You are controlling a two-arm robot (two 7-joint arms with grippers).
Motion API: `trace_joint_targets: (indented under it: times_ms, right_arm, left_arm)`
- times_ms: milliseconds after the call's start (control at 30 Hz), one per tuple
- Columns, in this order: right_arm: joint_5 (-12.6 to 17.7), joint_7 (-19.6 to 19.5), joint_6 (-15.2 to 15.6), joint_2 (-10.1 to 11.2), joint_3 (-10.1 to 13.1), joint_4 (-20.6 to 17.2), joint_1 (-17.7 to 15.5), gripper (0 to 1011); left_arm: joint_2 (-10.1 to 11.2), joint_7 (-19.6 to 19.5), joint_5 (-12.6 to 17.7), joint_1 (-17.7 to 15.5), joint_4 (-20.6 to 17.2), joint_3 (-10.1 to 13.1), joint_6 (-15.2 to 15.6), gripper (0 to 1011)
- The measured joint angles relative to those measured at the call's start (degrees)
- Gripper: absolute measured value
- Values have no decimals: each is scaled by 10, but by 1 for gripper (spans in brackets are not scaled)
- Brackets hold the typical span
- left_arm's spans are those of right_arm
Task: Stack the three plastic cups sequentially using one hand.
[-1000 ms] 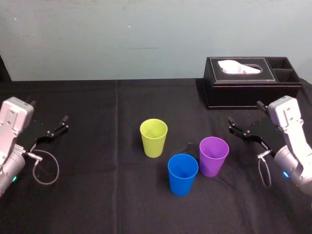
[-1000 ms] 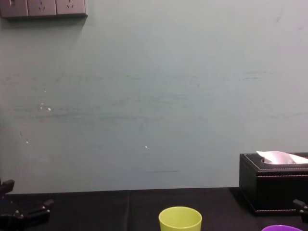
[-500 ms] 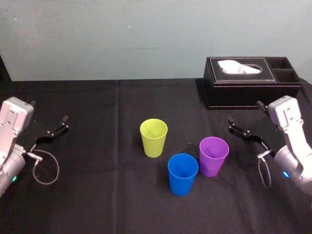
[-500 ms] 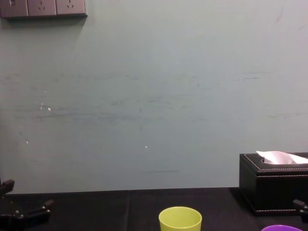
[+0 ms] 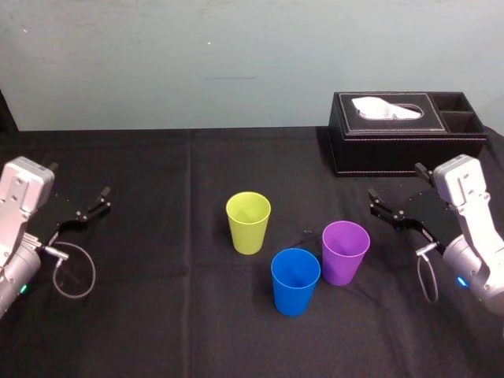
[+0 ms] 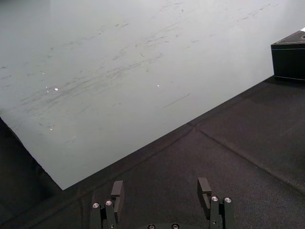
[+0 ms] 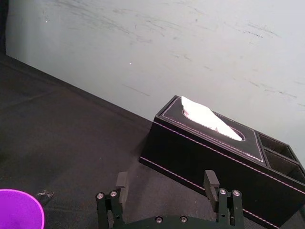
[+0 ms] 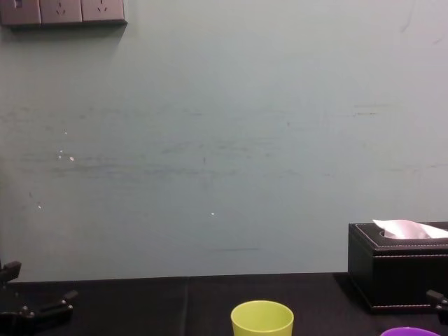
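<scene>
Far left of the head view, the left gripper [image 5: 79, 181] hangs low over the black cloth [image 5: 157, 315], jaws spread wide and empty, with a cable loop [image 5: 76, 272] trailing below it. A broad stretch of bare cloth lies between it and the cups. The cloth's far edge meets the pale wall [image 5: 236, 55] across the upper part of the frame, and there's open room behind the cups too. Centre now: the green cup [image 5: 248, 223] stands upright, mouth up, on its own, with a clear gap on all sides. Lower and to the right, the blue cup [image 5: 295, 281] sits nearest the bottom edge. The purple cup [image 5: 345, 252] is tight against its right side, and whether they touch I cannot tell. All three are plain tapered tumblers of like size, upright, empty, none nested. Upper right, the black box [image 5: 405, 132] with white tissue poking out sits near the wall, well apart from the cups. Right edge: the right gripper [image 5: 395, 181], jaws open and holding nothing, points in toward the black box, a short lane of bare cloth between the gripper and the purple cup.
</scene>
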Motion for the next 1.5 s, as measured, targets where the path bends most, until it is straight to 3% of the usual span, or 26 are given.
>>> trace_joint_targets:
  times_ms: [500,733,1067,1500]
  right_arm:
    - [0,0,0,0,0,0,0,1004]
    - [13,26,0,3,17,-12,-10,1004]
    - [46,64,14,25,52,-59,-41,1004]
    - [96,111,13,71,122,-138,-116,1004]
  left_arm:
    - [0,0,0,0,0,0,0,1010]
    - [0,0,0,0,0,0,0,1010]
    - [0,0,0,0,0,0,0,1010]
    - [0,0,0,0,0,0,0,1010]
